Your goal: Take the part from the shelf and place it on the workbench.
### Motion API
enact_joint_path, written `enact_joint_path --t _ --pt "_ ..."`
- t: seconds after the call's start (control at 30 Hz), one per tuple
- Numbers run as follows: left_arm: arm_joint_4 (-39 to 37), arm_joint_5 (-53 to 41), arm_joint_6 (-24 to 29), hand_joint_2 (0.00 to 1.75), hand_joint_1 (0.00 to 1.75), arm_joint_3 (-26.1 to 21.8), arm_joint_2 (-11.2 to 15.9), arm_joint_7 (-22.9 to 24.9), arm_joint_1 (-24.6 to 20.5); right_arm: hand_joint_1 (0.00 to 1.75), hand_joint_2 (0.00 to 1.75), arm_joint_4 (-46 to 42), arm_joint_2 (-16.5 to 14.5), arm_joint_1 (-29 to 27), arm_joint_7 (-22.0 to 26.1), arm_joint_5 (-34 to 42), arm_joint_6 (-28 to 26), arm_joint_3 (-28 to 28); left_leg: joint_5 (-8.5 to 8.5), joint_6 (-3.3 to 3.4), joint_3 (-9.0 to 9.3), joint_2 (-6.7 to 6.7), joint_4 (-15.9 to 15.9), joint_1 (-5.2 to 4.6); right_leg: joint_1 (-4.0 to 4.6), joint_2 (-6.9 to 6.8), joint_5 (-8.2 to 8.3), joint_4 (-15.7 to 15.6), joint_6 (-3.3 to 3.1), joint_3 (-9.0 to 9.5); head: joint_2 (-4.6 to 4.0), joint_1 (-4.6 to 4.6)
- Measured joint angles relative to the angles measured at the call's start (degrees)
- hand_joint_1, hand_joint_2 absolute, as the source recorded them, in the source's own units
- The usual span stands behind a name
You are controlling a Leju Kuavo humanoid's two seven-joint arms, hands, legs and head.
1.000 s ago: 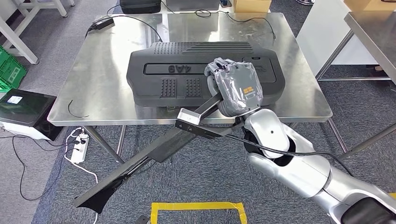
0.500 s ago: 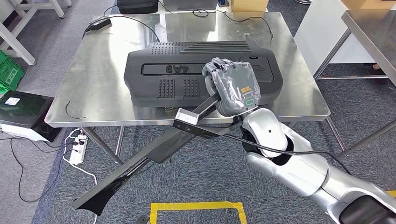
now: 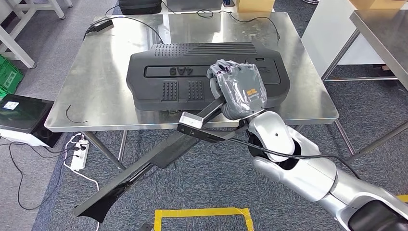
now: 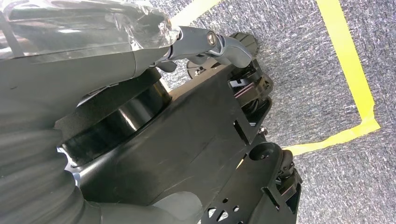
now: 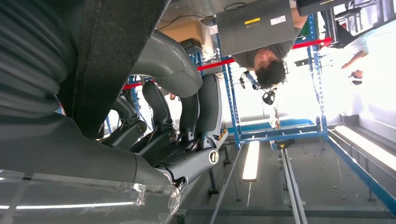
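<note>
The long black part (image 3: pixel 159 156) slants through the air in front of the table (image 3: pixel 96 91), gripped at its upper end by the right hand (image 3: pixel 238 89), probably to slide it on. The left hand is open.

Bare steel lies open around the large black panel (image 3: pixel 207 72) on the workbench (image 3: pixel 96 77).
</note>
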State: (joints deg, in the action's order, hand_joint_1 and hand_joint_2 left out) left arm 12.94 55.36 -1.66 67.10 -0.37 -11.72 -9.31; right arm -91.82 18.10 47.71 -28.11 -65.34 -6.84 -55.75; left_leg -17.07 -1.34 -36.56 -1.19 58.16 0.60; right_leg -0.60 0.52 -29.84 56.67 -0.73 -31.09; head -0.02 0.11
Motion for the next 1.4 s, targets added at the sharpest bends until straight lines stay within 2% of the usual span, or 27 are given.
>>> enact_joint_path --t 0.13,0.23,0.3,0.37,0.4,0.43,0.47,0.5,0.53,0.57,0.6,0.63,0.67,0.73,0.8,0.87,0.9,0.93,0.97,1.03,1.07,1.1,1.13,1.2,1.27,1.33,1.4 --pt "0.0 0.0 0.0 1.75 0.0 0.0 0.0 0.0 0.0 1.75 1.75 0.0 -0.1 0.0 0.0 0.0 0.1 0.0 -0.07 0.11 -0.03 0.02 0.1 -0.11 -0.15 -0.02 0.07 -0.2 0.13 0.06 0.0 0.05" --pt "0.0 0.0 -0.3 1.75 0.0 0.0 0.1 0.0 0.0 1.75 1.75 0.0 -0.2 0.1 0.0 -0.1 0.1 0.1 0.17 1.07 1.15 0.4 -1.5 0.09 -0.28 -0.25 -0.13 -0.3 0.76 0.54 0.0 -0.08" --pt "0.0 0.0 -0.5 1.75 0.0 0.0 0.1 0.0 0.1 1.75 1.75 0.0 -0.2 0.2 0.0 -0.1 0.1 0.1 0.55 1.45 2.42 0.71 -3.1 0.51 -0.22 -0.32 -2.18 4.0 0.9 -1.42 0.0 0.2" --pt "0.0 0.1 -0.6 1.75 0.0 0.0 0.1 0.0 0.0 1.75 1.75 0.0 -0.3 0.2 0.1 -0.1 0.1 0.1 0.42 1.43 2.78 0.81 -3.2 0.53 -0.46 -0.31 -4.91 11.5 1.18 -5.76 0.0 0.54" --pt "0.0 0.1 -0.6 1.75 0.0 0.0 0.1 0.0 0.0 1.75 1.75 0.1 -0.3 0.0 0.1 -0.1 0.1 0.1 0.23 1.29 2.84 0.84 -3.1 0.61 -0.67 -0.33 -5.31 14.1 1.39 -7.6 0.0 0.59" --pt "0.0 0.1 -0.6 1.75 0.0 0.0 0.1 0.0 0.0 1.75 1.75 0.1 -0.3 -0.1 0.1 -0.1 0.1 0.1 -0.06 1.04 2.89 0.83 -2.8 0.75 -0.95 -0.34 -4.63 14.8 1.67 -8.58 0.0 0.66" --pt "0.0 0.1 -0.6 1.75 0.0 0.0 0.1 0.0 0.0 1.75 1.75 0.1 -0.3 -0.1 0.1 -0.1 0.1 0.1 -0.48 0.66 2.94 0.81 -2.4 1.01 -1.28 -0.37 -2.75 13.2 2.01 -8.4 0.0 0.72" --pt "0.0 0.1 -0.6 1.75 0.0 0.0 0.1 0.0 0.0 1.75 1.75 0.1 -0.3 -0.2 0.1 0.0 0.1 0.1 -1.05 0.16 2.99 0.79 -1.7 1.32 -1.64 -0.44 -0.27 9.8 2.43 -7.31 0.0 0.81" --pt "0.0 0.1 -0.6 1.75 0.0 0.0 0.2 0.0 0.0 1.75 1.75 0.1 -0.2 -0.2 0.1 0.0 0.1 0.1 -1.68 -0.41 2.91 0.79 -1.0 1.58 -1.79 -0.38 1.35 6.6 2.82 -6.06 0.0 0.98" --pt "0.0 0.1 -0.6 1.75 0.0 0.0 0.2 0.0 0.0 1.75 1.75 0.1 -0.3 -0.2 0.1 0.0 0.1 0.1 -2.3 -1.02 2.75 0.81 -0.2 1.64 -1.88 -0.26 2.36 4.1 2.83 -5.08 0.0 1.25" --pt "0.0 0.1 -0.5 1.75 0.0 0.0 0.3 0.0 0.0 1.75 1.75 0.2 -0.3 -0.2 0.1 0.0 0.1 0.1 -2.73 -1.54 2.6 0.81 0.4 1.63 -1.84 -0.13 2.41 3.1 2.59 -4.67 0.0 1.33" --pt "-0.1 0.1 -0.5 1.75 0.0 0.0 0.3 0.0 -0.1 1.75 1.75 0.2 -0.3 -0.3 0.1 0.0 0.1 0.1 -2.96 -1.91 2.51 0.81 0.6 1.53 -1.66 0.05 1.82 3.3 2.07 -4.72 0.0 1.21" --pt "-0.1 0.1 -0.6 1.75 0.0 0.0 0.3 0.0 -0.1 1.75 1.75 0.2 -0.3 -0.3 0.1 0.0 0.1 0.1 -3.11 -2.19 2.59 0.79 0.8 1.49 -1.61 0.11 1.68 3.4 1.43 -4.79 0.0 0.98" --pt "-0.1 0.0 -0.6 1.75 0.0 0.0 0.3 0.0 -0.1 1.75 1.75 0.2 -0.3 -0.3 0.1 0.0 0.1 0.1 -3.68 -2.6 2.76 0.8 1.3 1.66 -1.48 0.12 1.28 3.6 0.55 -4.51 0.0 0.18" --pt "-0.1 0.0 -0.6 1.75 0.0 0.0 0.3 -0.1 -0.1 1.75 1.75 0.2 -0.4 -0.2 0.2 -0.1 0.1 0.1 -5.64 -2.77 1.07 0.92 5.4 1.6 -1.35 0.09 0.88 3.5 -0.23 -3.9 0.0 -0.65" --pt "-0.1 0.0 -0.5 1.75 0.0 0.0 0.3 -0.2 -0.3 1.75 1.75 0.2 -0.4 -0.2 0.2 -0.1 0.1 0.1 -8.36 -2.51 -3.13 1.0 13.1 1.22 -0.94 -0.01 0.3 3.5 -0.93 -3.3 0.0 -1.68" --pt "-0.1 0.0 -0.5 1.75 0.0 0.0 0.3 -0.2 -0.4 1.75 1.75 0.3 -0.4 -0.2 0.2 -0.1 0.1 0.1 -9.03 -2.26 -5.15 1.0 16.4 0.97 -0.67 -0.04 -0.01 3.5 -1.18 -2.96 0.0 -2.09" --pt "-0.1 0.1 -0.5 1.75 0.0 0.0 0.3 -0.3 -0.5 1.75 1.75 0.3 -0.4 -0.2 0.2 0.0 0.1 0.1 -8.68 -1.85 -6.44 1.0 18.0 0.68 -0.36 -0.02 -0.37 3.5 -1.36 -2.5 0.0 -2.42" --pt "-0.1 0.1 -0.5 1.75 0.0 0.0 0.3 -0.3 -0.5 1.75 1.75 0.3 -0.4 -0.2 0.2 0.0 0.1 0.1 -7.12 -1.22 -6.67 0.99 17.3 0.3 -0.04 0.05 -0.77 3.5 -1.48 -1.93 0.0 -2.67" --pt "-0.1 0.1 -0.5 1.75 0.0 0.0 0.3 -0.2 -0.5 1.75 1.75 0.3 -0.4 -0.2 0.2 0.0 0.1 0.1 -2.26 0.67 -4.67 0.95 11.0 -0.68 0.47 0.22 -1.64 3.2 -1.68 -0.53 0.0 -3.04" --pt "-0.1 0.0 -0.5 1.75 0.0 0.0 0.4 -0.2 -0.3 1.75 1.75 0.3 -0.4 -0.2 0.2 0.0 0.0 0.1 -0.46 1.6 -3.47 0.97 7.9 -1.14 0.69 0.29 -2.01 3.0 -1.68 0.09 0.0 -2.92" --pt "-0.1 0.0 -0.5 1.75 0.0 0.0 0.5 -0.2 -0.2 1.75 1.75 0.3 -0.4 -0.2 0.2 0.0 -0.1 0.1 0.39 2.34 -2.44 1.03 5.4 -1.49 0.65 0.28 -2.23 2.7 -1.54 0.52 0.0 -2.81" --pt "-0.1 0.0 -0.5 1.75 0.0 0.0 0.6 -0.1 -0.1 1.75 1.75 0.3 -0.4 -0.2 0.2 0.1 -0.2 0.1 0.31 2.84 -1.82 1.13 4.1 -1.72 0.52 0.21 -2.27 2.3 -1.33 0.85 0.0 -2.73" --pt "-0.2 -0.1 -0.6 1.75 0.0 0.0 0.7 -0.1 0.0 1.75 1.75 0.2 -0.4 -0.1 0.1 0.1 -0.5 0.1 -0.39 3.25 -0.43 1.38 1.5 -1.84 0.28 -0.08 -1.86 1.7 -0.65 1.28 0.0 -2.89" --pt "-0.2 -0.3 -0.6 1.75 0.0 0.0 0.7 -0.1 0.0 1.75 1.75 0.1 -0.4 0.2 0.0 0.0 -0.7 0.1 -0.75 3.27 1.47 1.35 -0.9 -1.53 0.31 -0.3 -2.22 2.8 -0.13 1.14 0.0 -2.66" --pt "-0.2 -0.5 -0.7 1.75 0.0 0.0 0.7 -0.1 -0.1 1.75 1.75 0.1 -0.5 0.8 -0.1 -0.2 -0.8 0.1 -0.95 3.01 2.83 1.15 -2.0 -1.25 0.23 -0.34 -4.36 7.5 0.24 -1.45 0.0 -1.96" --pt "-0.2 -0.7 -0.8 1.75 0.0 0.1 0.6 0.0 0.0 1.75 1.75 0.1 -0.5 1.2 -0.3 -0.3 -0.9 0.1 -1.64 2.75 3.49 1.04 -2.0 -1.17 0.07 -0.34 -6.42 13.9 0.64 -6.1 0.0 -1.37"
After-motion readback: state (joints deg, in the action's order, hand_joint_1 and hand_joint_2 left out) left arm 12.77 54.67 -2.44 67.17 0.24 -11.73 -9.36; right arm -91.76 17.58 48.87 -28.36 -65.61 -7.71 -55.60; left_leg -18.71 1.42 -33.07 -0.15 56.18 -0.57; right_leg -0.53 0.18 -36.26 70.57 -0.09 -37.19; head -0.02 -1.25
